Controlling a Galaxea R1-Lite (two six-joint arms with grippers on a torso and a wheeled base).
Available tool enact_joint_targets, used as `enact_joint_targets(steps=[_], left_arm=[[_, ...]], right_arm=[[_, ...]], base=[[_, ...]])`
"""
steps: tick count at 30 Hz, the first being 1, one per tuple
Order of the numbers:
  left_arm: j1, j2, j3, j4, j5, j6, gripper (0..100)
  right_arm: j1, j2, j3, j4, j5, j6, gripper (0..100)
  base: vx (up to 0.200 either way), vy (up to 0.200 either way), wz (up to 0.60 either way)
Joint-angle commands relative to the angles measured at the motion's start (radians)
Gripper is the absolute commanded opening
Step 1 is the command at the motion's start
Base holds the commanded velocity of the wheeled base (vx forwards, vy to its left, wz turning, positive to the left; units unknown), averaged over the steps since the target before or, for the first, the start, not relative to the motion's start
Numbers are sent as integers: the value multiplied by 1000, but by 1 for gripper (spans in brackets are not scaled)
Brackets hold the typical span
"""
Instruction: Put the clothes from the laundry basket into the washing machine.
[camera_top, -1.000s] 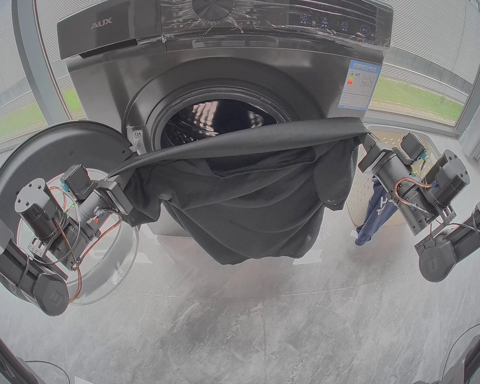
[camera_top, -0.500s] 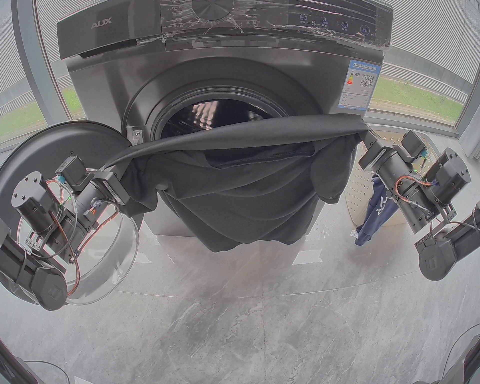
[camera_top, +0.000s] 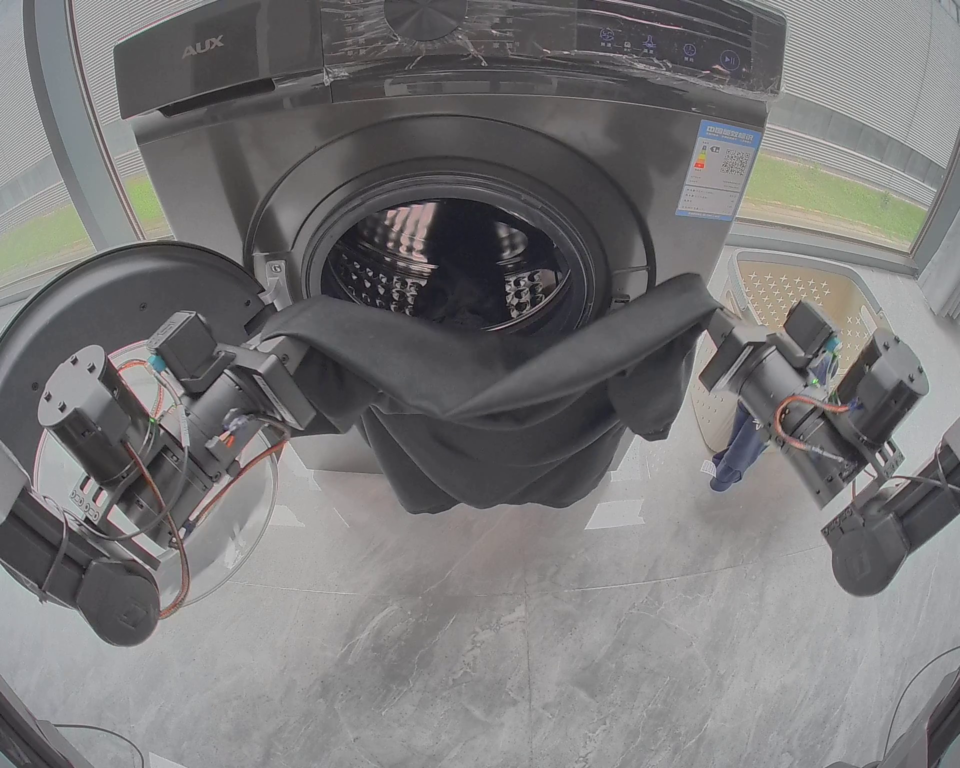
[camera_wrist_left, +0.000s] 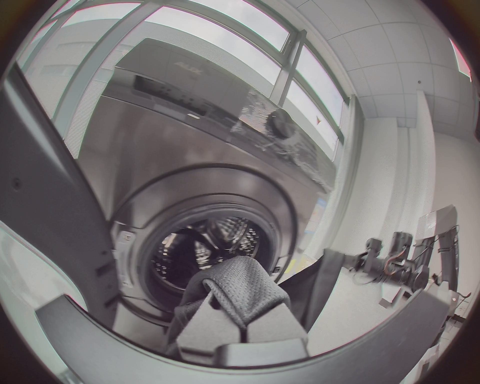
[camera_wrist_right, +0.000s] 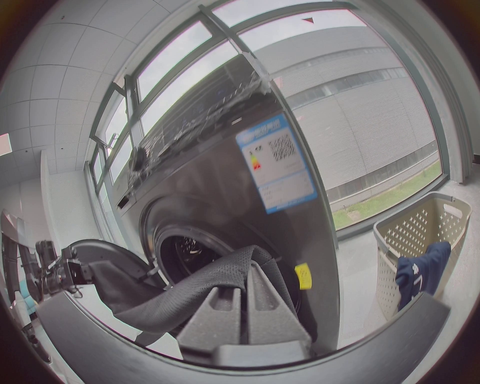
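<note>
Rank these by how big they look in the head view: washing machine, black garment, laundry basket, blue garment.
Largest to smallest:
1. washing machine
2. black garment
3. laundry basket, partly hidden, so ranked by its visible part
4. blue garment, mostly hidden

Before washing machine (camera_top: 450, 130) garment (camera_top: 470, 390); laundry basket (camera_top: 782, 285) right.

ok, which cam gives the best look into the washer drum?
Head view: the drum faces it squarely, its opening clear above the black garment. The left wrist view has that garment covering its lower part; the right wrist view catches just an oblique slice.
</note>
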Motion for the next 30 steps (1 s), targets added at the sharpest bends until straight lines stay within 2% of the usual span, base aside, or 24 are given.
enact_joint_targets(steps=[1,3,4,6,10,17,18,24,30], left_arm=[[-118,1,-30,0,4,1,0],[-125,1,-37,1,4,1,0],[-127,0,-43,1,4,1,0],[-127,0,-52,1,7,0,0],[-130,-2,-73,1,10,0,0],[-132,-5,-93,0,31,0,0],[-132,-25,-99,1,30,0,0],[-135,-49,-112,3,30,-2,0],[-151,-52,-110,3,31,-2,0]], right_arm=[[79,38,102,-1,1,-14,0],[91,49,115,-1,1,-18,0],[114,82,145,-2,1,-20,100],[141,110,169,1,-2,-21,100],[174,176,257,-1,-1,-55,100],[214,269,329,-1,3,-66,100],[233,306,364,-1,1,-66,100],[245,380,376,-2,4,-63,100],[297,403,381,-1,4,-61,100]], base=[[0,0,0],[0,0,0],[0,0,0],[0,0,0],[0,0,0],[0,0,0],[0,0,0],[0,0,0],[0,0,0]])
